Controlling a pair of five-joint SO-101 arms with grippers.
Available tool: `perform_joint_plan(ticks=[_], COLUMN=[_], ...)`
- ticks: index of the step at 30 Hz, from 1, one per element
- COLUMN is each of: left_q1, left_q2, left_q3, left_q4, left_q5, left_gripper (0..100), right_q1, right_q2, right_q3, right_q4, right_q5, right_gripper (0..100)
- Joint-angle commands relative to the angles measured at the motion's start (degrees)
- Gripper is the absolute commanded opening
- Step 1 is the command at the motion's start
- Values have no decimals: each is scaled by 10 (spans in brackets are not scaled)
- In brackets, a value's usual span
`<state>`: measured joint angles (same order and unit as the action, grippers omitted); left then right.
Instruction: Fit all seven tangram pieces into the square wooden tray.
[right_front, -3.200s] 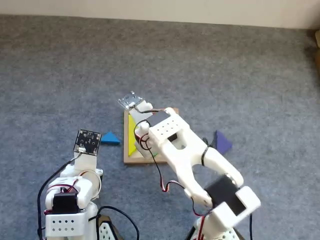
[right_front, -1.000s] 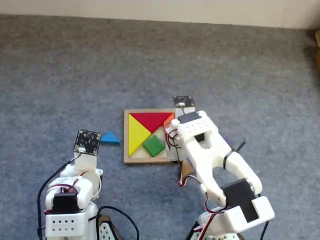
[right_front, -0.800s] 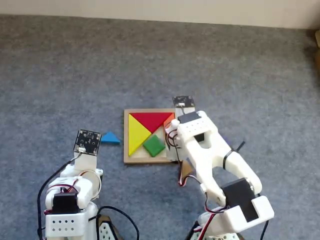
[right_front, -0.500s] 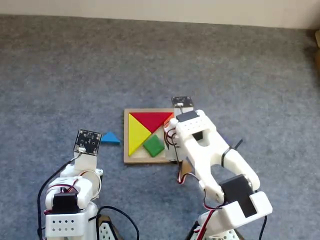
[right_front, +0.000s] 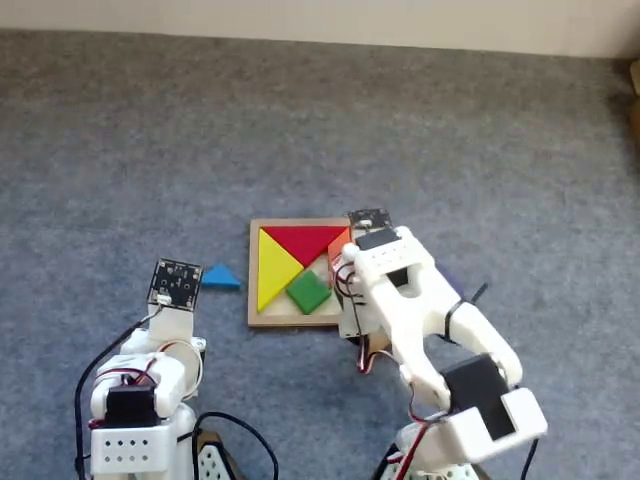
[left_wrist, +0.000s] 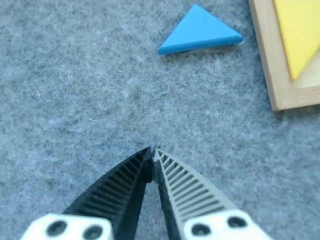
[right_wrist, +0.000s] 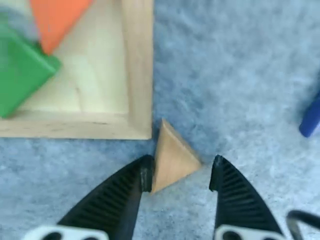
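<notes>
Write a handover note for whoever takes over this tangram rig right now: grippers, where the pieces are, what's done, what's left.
The left gripper is shut and empty, over bare carpet, short of the blue triangle.
The right gripper is open, fingers either side of the tan triangle, which lies on the carpet just outside the tray corner; not gripped yet.
Done: red triangle, yellow triangle, green square and orange triangle are in the tray.
Left: tan triangle, blue triangle and a dark blue piece on the carpet.
</notes>
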<state>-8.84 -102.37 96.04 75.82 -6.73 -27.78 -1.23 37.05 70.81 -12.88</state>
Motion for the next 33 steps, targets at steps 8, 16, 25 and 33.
perform_joint_plan(ticks=[8,16,25,33], left_q1=[-6,-6,-6,-6], left_q2=[-22,-22,-22,-22], left_q3=[12,12,12,12], left_q4=[2,2,2,2], left_q5=[5,5,5,5], left_gripper=[36,36,36,36], right_q1=[3,3,18,29], right_q2=[70,85,85,85], right_q3=[-3,-28,-37,-92], right_q4=[7,8,11,48], right_q5=[0,1,43,44], right_gripper=[191,182,29,33])
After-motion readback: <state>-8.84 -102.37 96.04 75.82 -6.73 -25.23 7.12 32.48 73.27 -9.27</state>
